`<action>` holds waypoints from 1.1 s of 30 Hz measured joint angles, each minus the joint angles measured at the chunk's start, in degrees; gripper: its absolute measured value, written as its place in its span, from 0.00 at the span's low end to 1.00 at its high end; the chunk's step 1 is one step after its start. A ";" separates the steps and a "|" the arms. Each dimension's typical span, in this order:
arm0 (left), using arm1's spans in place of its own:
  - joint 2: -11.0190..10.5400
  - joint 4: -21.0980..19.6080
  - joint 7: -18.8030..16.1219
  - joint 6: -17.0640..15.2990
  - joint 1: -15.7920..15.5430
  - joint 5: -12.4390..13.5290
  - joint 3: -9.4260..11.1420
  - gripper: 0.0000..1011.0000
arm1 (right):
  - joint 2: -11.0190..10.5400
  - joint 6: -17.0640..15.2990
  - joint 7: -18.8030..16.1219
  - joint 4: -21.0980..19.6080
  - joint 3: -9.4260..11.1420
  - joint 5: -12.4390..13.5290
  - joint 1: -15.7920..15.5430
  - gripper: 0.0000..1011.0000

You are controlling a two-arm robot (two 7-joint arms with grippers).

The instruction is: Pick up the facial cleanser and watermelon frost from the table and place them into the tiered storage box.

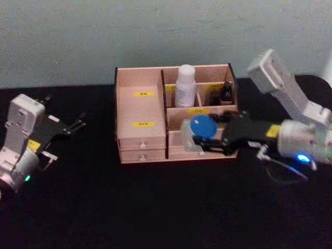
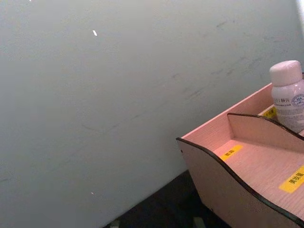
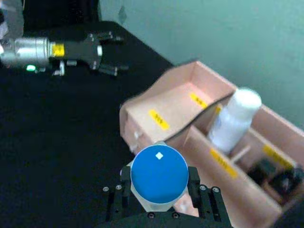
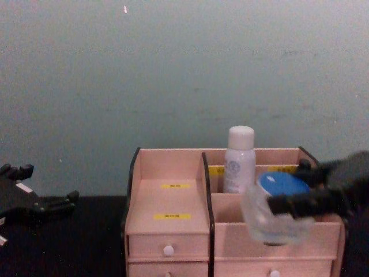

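Head view: the tiered storage box (image 1: 142, 106) holds a white bottle (image 1: 185, 85) upright in a rear compartment. Right wrist view: the right gripper (image 3: 159, 183) has its fingers (image 3: 194, 176) pinching the blue-lidded jar (image 3: 159, 168) on both sides, at the box's front right. Chest view: the left gripper (image 4: 43, 186) is parked left, fingers spread.

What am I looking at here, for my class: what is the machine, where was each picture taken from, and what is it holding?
This is a two-armed robot; each arm ends in a gripper. One picture is from a camera on its head looking down, one from its chest looking across the black table, and one from each wrist. On the table stands a stepped wooden storage box with a white bottle upright in a back compartment. The right gripper is shut on a clear jar with a blue lid, held over the box's front right side. The left gripper rests open, off to the left.
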State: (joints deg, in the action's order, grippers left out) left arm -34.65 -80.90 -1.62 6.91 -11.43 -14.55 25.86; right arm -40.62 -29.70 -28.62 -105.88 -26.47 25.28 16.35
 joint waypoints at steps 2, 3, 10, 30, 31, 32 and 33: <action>0.00 0.01 0.00 0.00 0.00 0.00 0.00 0.99 | 1.71 -0.24 -0.67 2.10 -1.65 -0.46 3.16 0.72; 0.00 0.00 0.00 0.00 0.00 0.00 0.00 0.99 | 2.35 -0.31 -0.93 2.89 -2.21 -0.51 4.26 0.72; 0.00 0.00 0.00 0.00 0.00 0.00 0.00 0.99 | 8.06 -0.76 -2.47 11.04 -6.55 -1.64 12.87 0.72; 0.00 0.00 0.00 0.00 0.00 0.00 0.00 0.99 | 20.41 2.38 -4.27 31.38 -13.54 -4.82 26.07 0.72; 0.00 0.00 0.00 0.00 0.00 0.00 0.00 0.99 | 20.72 2.37 -4.33 31.95 -13.72 -4.94 26.36 0.72; 0.00 0.00 0.00 0.00 0.00 0.00 0.00 0.99 | 20.98 2.35 -4.38 32.47 -13.91 -5.10 26.63 0.72; 0.00 0.00 0.00 0.00 0.00 0.00 0.00 0.99 | 21.48 2.19 -4.49 33.39 -14.25 -5.35 27.03 0.72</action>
State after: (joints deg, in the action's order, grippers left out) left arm -34.65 -80.90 -1.62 6.91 -11.43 -14.55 25.86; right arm -19.15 -27.50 -33.10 -72.48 -40.72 19.92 43.39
